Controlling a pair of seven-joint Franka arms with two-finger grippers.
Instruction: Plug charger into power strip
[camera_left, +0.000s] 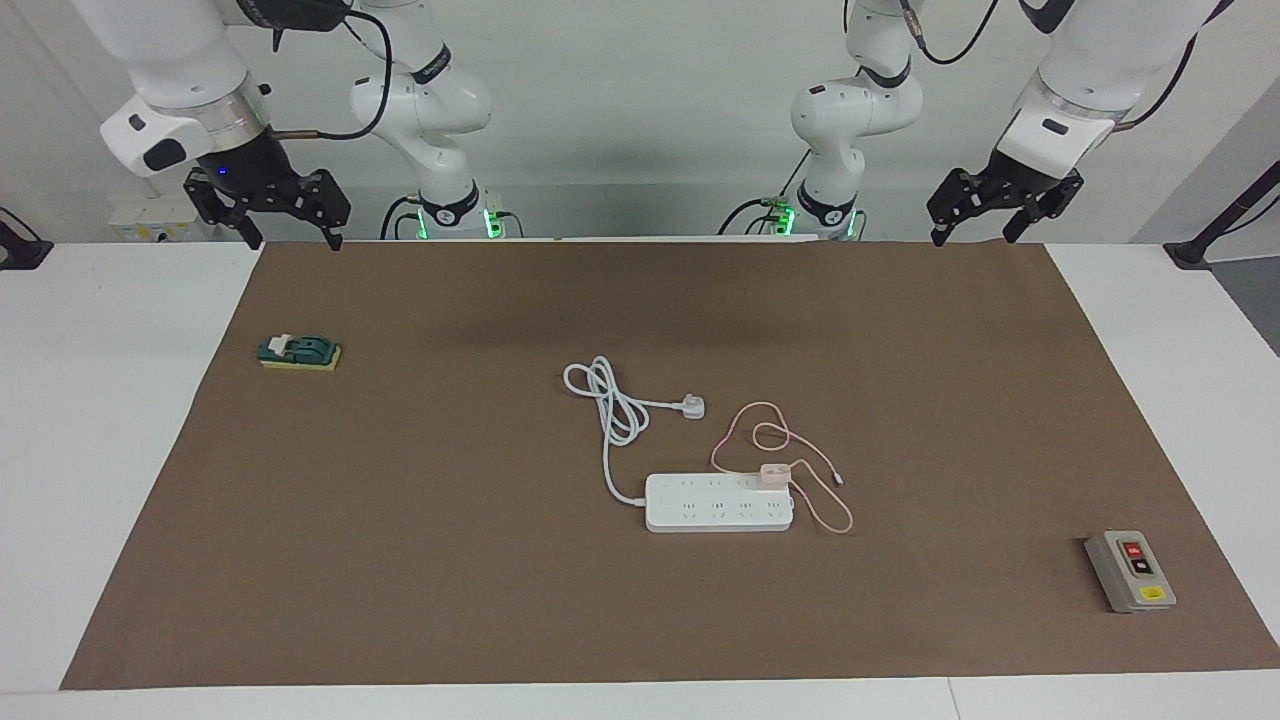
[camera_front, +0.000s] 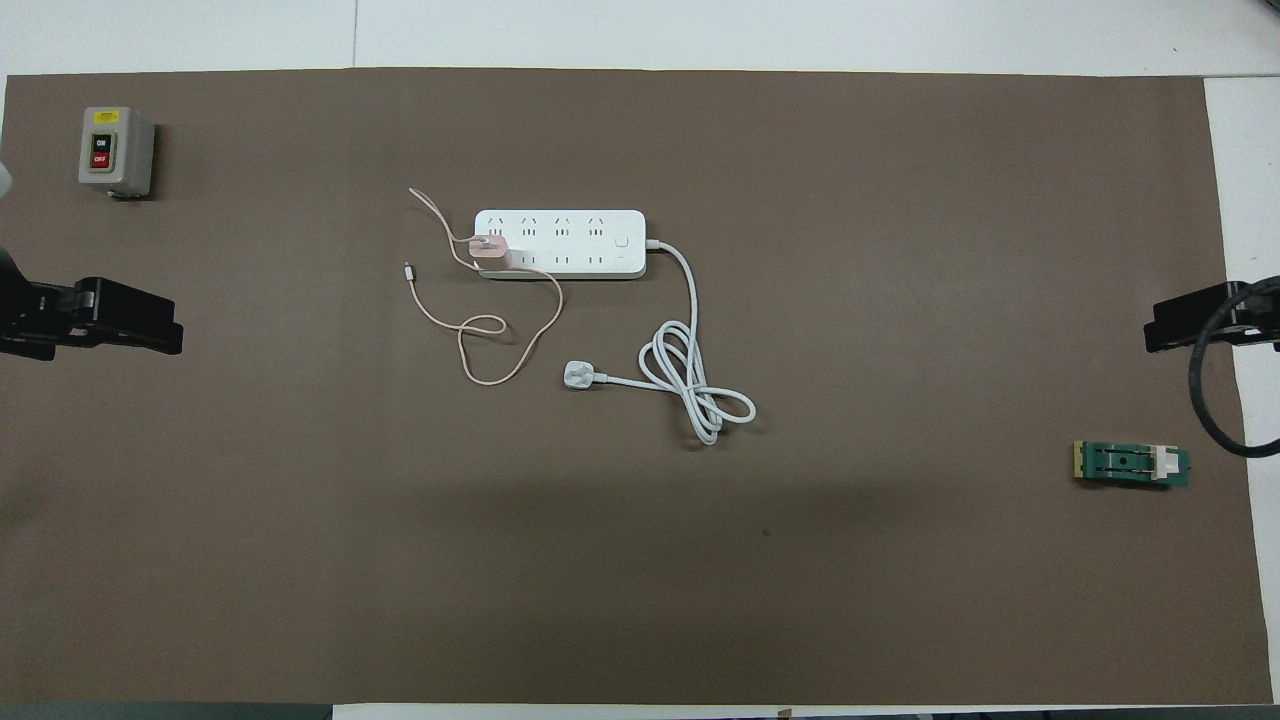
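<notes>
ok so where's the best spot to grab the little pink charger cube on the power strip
Probably the small pale-pink cube-shaped charger body itself, by its two flat side faces, coming straight down from above. It sits on the flat white rectangular power strip at the end toward the left arm, its top clear. Avoid its thin pink cable, which loops loosely on the mat nearer the robots.

I read two labels, both on the grey switch box (camera_front: 115, 151) near the far corner at my left arm's end: "ON" on its black button, "OFF" on its red button.
</notes>
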